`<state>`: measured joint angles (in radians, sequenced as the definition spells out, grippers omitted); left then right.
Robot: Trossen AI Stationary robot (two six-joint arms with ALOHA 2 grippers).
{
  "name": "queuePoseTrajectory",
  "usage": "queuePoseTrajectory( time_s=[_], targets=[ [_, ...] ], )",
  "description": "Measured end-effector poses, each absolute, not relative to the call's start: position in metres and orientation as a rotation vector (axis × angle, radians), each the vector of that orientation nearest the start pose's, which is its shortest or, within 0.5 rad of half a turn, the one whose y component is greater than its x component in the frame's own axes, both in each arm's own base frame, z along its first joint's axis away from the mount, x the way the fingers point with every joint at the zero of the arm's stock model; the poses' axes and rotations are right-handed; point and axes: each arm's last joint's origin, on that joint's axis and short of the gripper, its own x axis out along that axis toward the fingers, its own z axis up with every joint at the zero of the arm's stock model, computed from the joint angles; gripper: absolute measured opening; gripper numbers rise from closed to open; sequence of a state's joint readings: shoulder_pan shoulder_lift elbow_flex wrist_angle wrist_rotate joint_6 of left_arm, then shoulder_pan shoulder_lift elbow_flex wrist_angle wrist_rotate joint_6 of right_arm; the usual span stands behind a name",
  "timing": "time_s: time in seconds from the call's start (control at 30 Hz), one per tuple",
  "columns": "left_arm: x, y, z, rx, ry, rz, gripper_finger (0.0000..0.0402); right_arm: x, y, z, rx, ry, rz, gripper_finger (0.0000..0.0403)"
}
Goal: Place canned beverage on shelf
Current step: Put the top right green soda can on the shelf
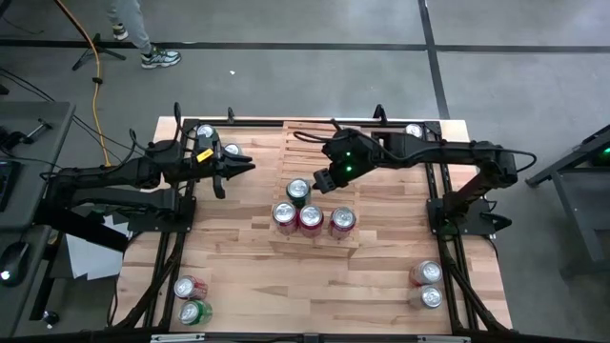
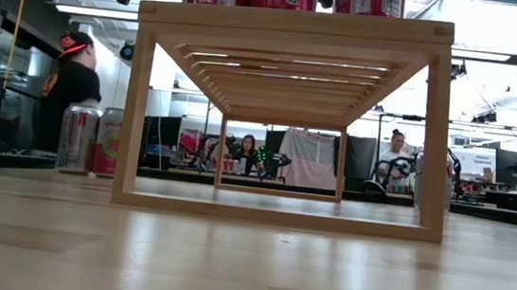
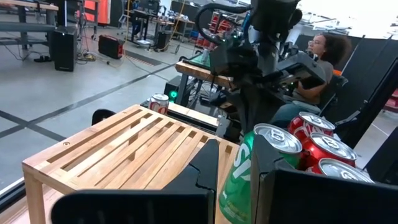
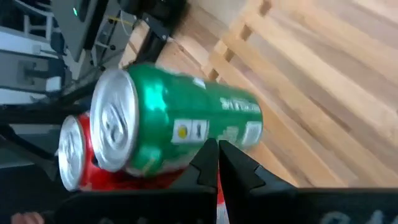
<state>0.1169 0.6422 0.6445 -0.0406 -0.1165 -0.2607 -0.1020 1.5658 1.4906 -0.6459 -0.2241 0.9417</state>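
Already the green can [image 1: 298, 191] stands upright on the shelf [image 1: 259, 162], just behind a row of three red cans [image 1: 312, 219] along the shelf's front edge. The right pincer [image 1: 322, 181] hangs just beside it, clenched and grasping nothing; whether it touches the can's wall I cannot tell. The left pincer [image 1: 250, 167] waits off to the left of the shelf, also clenched and empty.

Spare cans stand on the bench [image 1: 238, 276]: a red and a green pair [image 1: 191, 299] at the front left corner and another pair [image 1: 427, 285] at the front right.

A can like these should be stiff if full, light and easy to dent if empty; which it is, I cannot tell. The painted wall is smooth and likely slippery, so a firm but not crushing squeeze would suit. The best hold is probably across the middle of the wall, fingers on opposite sides, keeping the can upright. The slats leave gaps, so a can set down off-centre might rock or tip against its neighbours.
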Motion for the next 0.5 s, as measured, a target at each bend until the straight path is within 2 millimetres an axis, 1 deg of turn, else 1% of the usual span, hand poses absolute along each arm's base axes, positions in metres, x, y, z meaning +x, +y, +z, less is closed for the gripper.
queuePoseTrajectory(
  time_s=[0.23, 0.5],
  targets=[
    [0.149, 0.021, 0.318, -0.259, 0.013, 0.237, 0.0003, 0.344, -0.028, 0.344, 1.014, 0.696, -0.204, 0.0],
    [0.151, 0.021, 0.317, -0.259, 0.02, 0.24, 0.0003, 0.353, -0.023, 0.34, 1.007, 0.69, -0.168, 0.0]
  ],
)
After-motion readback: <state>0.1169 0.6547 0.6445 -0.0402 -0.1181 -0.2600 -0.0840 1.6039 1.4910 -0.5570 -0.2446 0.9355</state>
